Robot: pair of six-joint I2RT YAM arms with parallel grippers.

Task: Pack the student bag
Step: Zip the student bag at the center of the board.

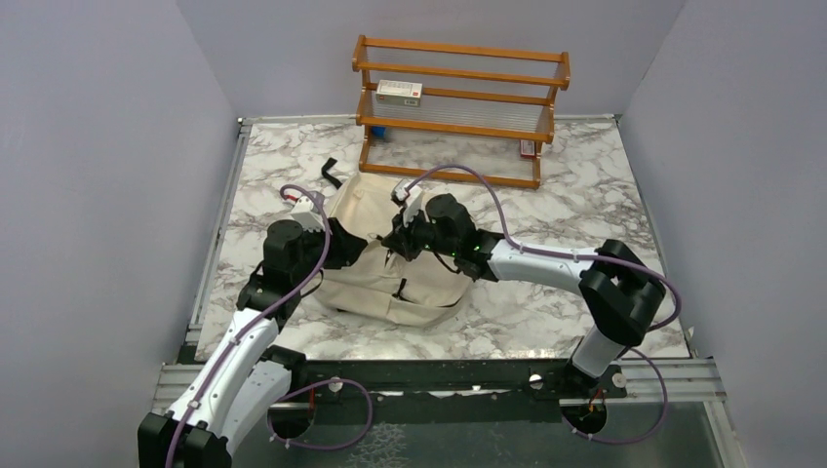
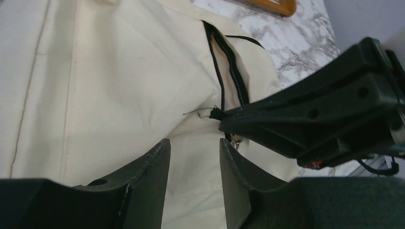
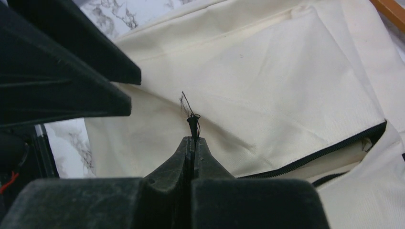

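The student bag (image 1: 390, 288), a big cream canvas backpack, lies in the middle of the marble table. My right gripper (image 3: 192, 139) is shut on the black zipper pull cord (image 3: 193, 121), whose frayed end sticks out past the tips. The black zipper (image 3: 310, 155) runs off to the right, partly undone. My left gripper (image 2: 193, 140) is open just over the bag's cloth (image 2: 95, 71), jaws apart with nothing between them. The right gripper's tip (image 2: 223, 115) lies close to the upper right of it, beside the zipper (image 2: 234, 71). From above, both grippers meet over the bag's middle (image 1: 385, 246).
A wooden shelf rack (image 1: 458, 107) stands at the back of the table, with a white box (image 1: 400, 93) on its middle shelf and a small item (image 1: 528, 148) at its lower right. A black strap (image 1: 330, 172) pokes out behind the bag. Grey walls close in left and right.
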